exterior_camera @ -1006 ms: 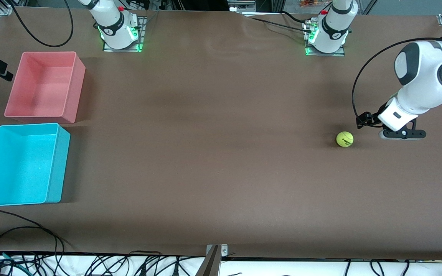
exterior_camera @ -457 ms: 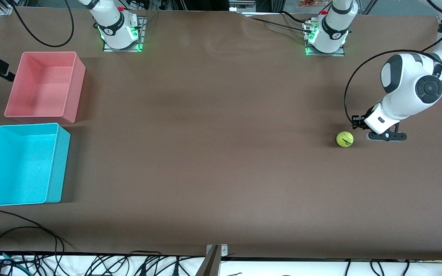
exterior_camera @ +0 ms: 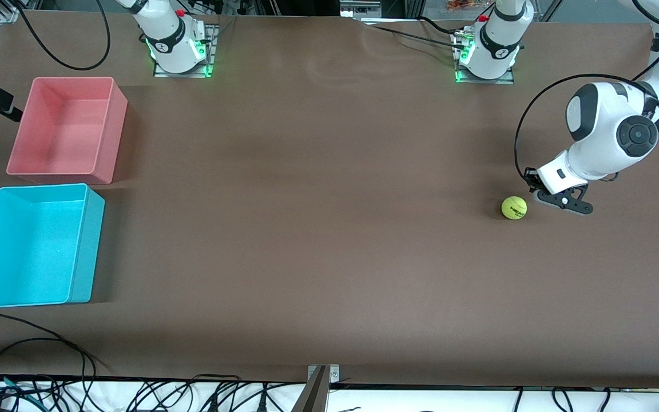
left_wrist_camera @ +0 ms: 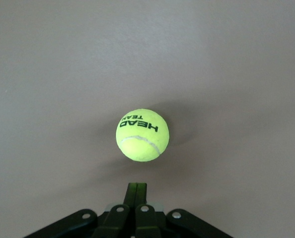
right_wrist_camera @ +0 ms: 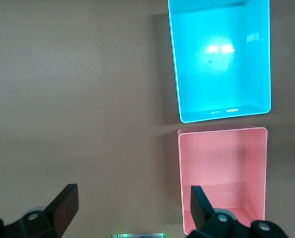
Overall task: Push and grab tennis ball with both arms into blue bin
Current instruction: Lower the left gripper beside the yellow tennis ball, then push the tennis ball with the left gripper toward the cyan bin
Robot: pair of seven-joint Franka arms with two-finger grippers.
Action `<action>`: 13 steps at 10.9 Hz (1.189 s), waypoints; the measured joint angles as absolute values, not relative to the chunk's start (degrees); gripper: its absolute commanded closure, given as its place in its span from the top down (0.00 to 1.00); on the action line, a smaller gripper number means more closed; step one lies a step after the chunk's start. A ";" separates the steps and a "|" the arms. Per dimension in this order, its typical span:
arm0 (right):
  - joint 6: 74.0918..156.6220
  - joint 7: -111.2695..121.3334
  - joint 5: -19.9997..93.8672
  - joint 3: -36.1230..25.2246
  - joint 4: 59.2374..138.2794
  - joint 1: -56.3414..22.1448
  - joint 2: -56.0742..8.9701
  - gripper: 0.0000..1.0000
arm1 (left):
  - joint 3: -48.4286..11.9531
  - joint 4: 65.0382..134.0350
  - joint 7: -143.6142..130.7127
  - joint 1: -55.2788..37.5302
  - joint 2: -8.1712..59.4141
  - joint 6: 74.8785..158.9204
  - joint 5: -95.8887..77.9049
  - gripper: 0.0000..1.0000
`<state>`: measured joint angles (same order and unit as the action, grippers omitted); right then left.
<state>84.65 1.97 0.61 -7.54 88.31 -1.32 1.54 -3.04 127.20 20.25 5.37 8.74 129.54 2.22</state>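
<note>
The left pincer (exterior_camera: 563,201), clenched, sits low just beside the tennis ball (exterior_camera: 514,208), at the left arm's end; the blue bin (exterior_camera: 35,246) lies well apart. The right pincer (right_wrist_camera: 130,208) waits released, high over the surface (exterior_camera: 318,229).

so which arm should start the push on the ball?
Left. Its claw sits shut right beside the tennis ball, on the side away from the blue bin. The right claw hangs open up over the bins.
</note>
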 measured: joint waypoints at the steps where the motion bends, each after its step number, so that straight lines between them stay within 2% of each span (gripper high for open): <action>1: 84.63 1.97 0.61 -7.54 88.31 -1.32 1.54 1.00 | -3.03 127.29 26.79 5.92 8.99 130.22 2.22 0.00; 5: 84.62 1.97 0.62 -7.57 88.31 -1.31 1.55 1.00 | -2.92 127.49 54.86 9.13 11.91 135.36 2.22 0.00; 13: 84.62 1.97 0.62 -7.67 88.31 -1.28 1.56 1.00 | -2.91 127.53 86.31 11.41 17.76 141.95 2.30 0.00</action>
